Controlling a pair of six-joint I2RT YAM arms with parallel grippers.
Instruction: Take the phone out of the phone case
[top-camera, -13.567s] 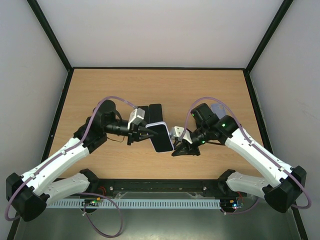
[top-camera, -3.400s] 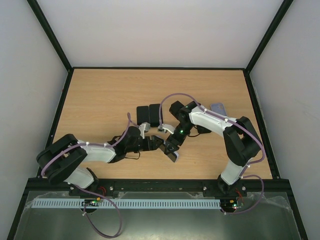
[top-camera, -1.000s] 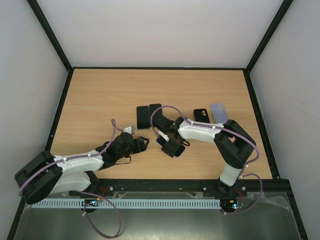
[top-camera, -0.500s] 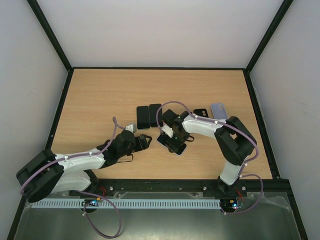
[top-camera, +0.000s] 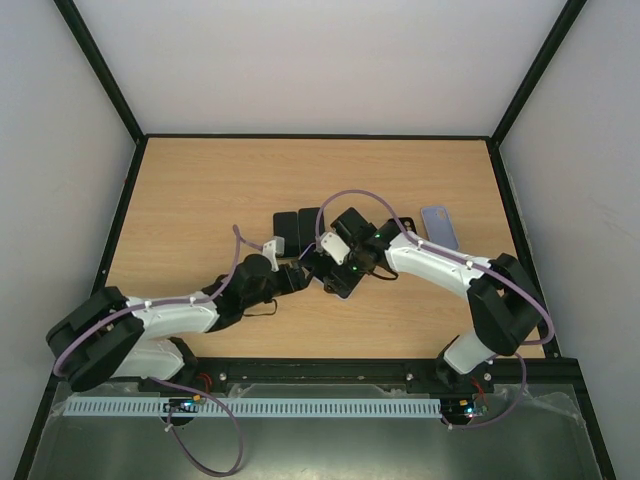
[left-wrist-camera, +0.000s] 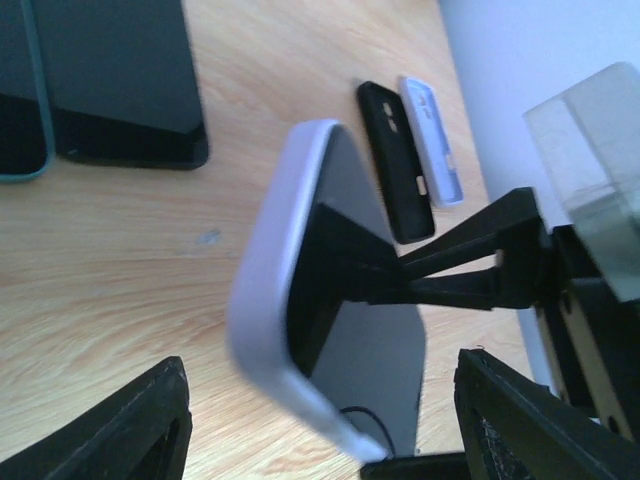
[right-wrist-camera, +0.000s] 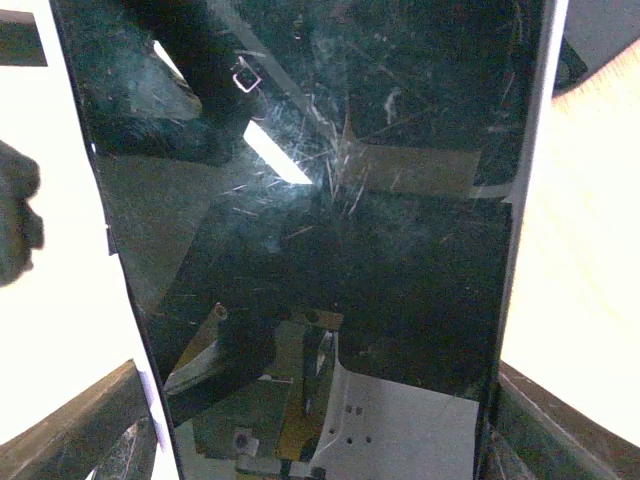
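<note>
The phone (top-camera: 343, 284) sits in a lavender phone case (left-wrist-camera: 265, 300) and is held tilted just above the table, one short end up. My right gripper (top-camera: 332, 268) is shut on it across its width; its black fingers (left-wrist-camera: 372, 268) clamp the case in the left wrist view. The scratched dark screen (right-wrist-camera: 320, 200) fills the right wrist view, lying between my right gripper's (right-wrist-camera: 320, 430) fingers. My left gripper (top-camera: 300, 278) is open just left of the phone. Its fingers (left-wrist-camera: 130, 420) stand wide to either side of the case's lower end without touching it.
Two dark phones (top-camera: 298, 228) lie side by side on the table behind the grippers, also in the left wrist view (left-wrist-camera: 120, 80). A black case (left-wrist-camera: 395, 160) and a pale lavender case (top-camera: 438, 225) lie to the right. The wooden table (top-camera: 200, 200) has pale walls.
My right gripper closed on the cased phone and tipped it up off the table, shifting slightly back and left. My left gripper moved right, up to the phone.
</note>
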